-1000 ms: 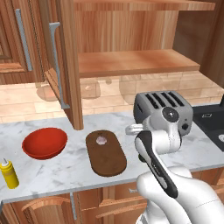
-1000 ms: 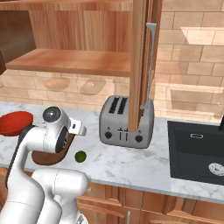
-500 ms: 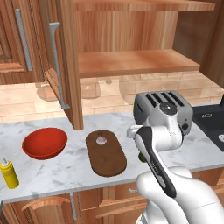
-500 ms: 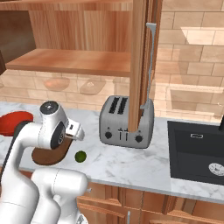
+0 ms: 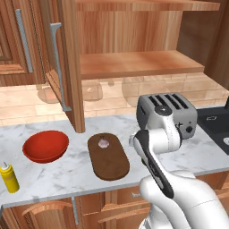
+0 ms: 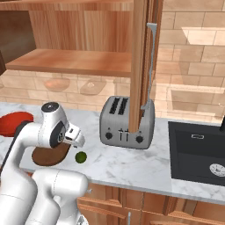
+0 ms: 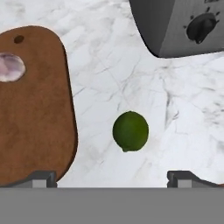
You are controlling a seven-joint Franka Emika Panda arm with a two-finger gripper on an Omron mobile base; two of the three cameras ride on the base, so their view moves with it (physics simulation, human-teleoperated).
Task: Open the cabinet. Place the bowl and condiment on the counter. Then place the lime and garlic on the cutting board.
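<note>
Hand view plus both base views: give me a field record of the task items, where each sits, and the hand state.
cabinet: doors open, shelves bare
bowl: on counter, left of cutting board
condiment: upright on counter, far left
garlic: on cutting board, far end
lime: on counter, between board and toaster, off board
hand: open, above lime, holding nothing
left to do: lime onto board
</note>
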